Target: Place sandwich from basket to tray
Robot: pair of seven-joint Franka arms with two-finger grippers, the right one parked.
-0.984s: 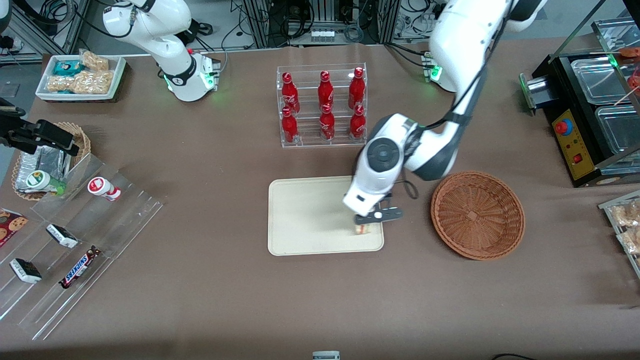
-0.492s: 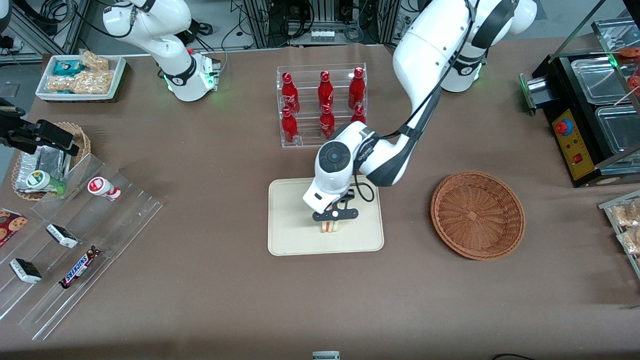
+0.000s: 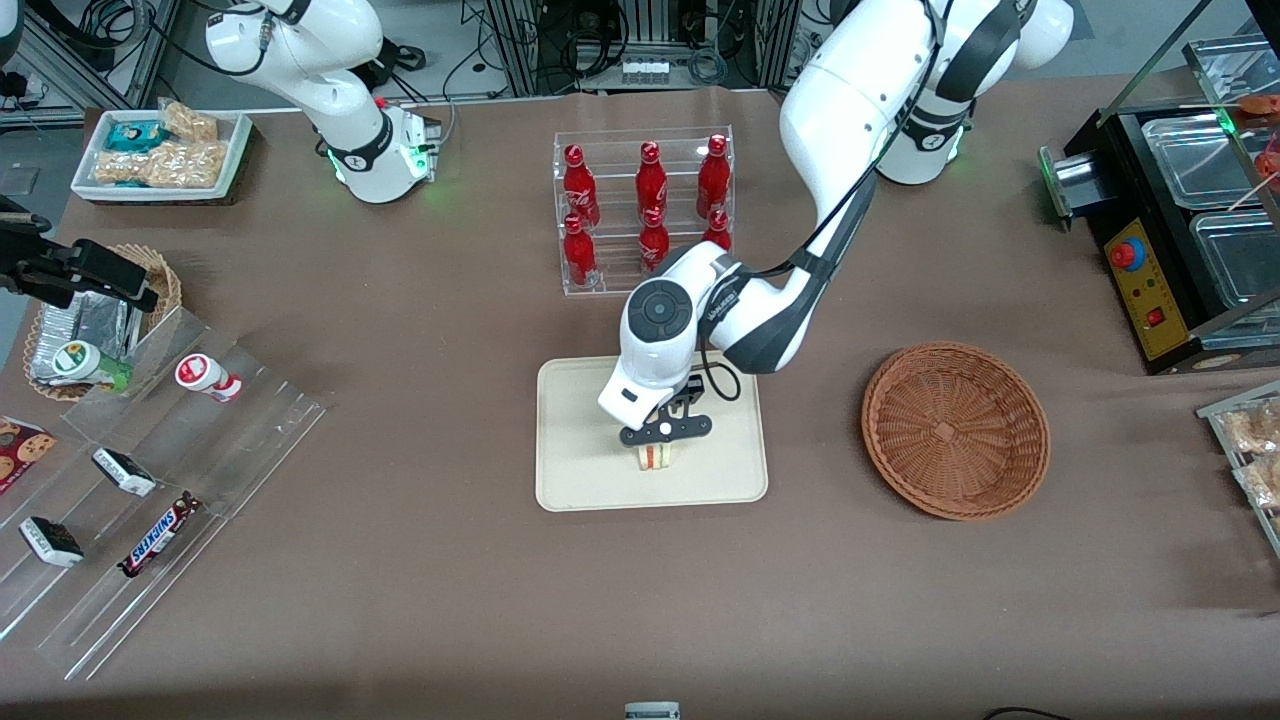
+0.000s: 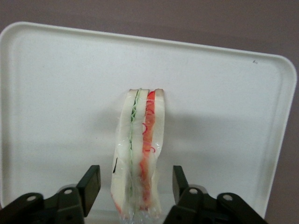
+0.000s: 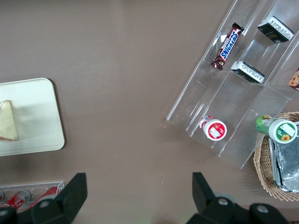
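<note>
The sandwich [image 3: 655, 457] stands on edge on the cream tray [image 3: 580, 440], near the tray's middle and closer to its front-camera rim. In the left wrist view the sandwich [image 4: 140, 144] shows white bread with green and red filling layers, resting on the tray [image 4: 56, 93]. My left gripper [image 3: 663, 438] hangs just above it and is open. Its fingers [image 4: 91, 184] straddle the sandwich with a gap on each side. The round reddish-brown basket [image 3: 955, 430] sits beside the tray toward the working arm's end, with nothing in it. The right wrist view catches the sandwich [image 5: 7, 121] on the tray [image 5: 37, 116].
A clear rack of red bottles [image 3: 645, 210] stands farther from the front camera than the tray, close to my forearm. An acrylic display with snack bars [image 3: 150, 470] and a small wicker basket [image 3: 100, 320] lie toward the parked arm's end. A black machine [image 3: 1180, 230] stands at the working arm's end.
The gripper carried the sandwich from the tray's basket-side edge to near its middle. In the last half second it kept moving, and the sandwich now sits lower on the tray.
</note>
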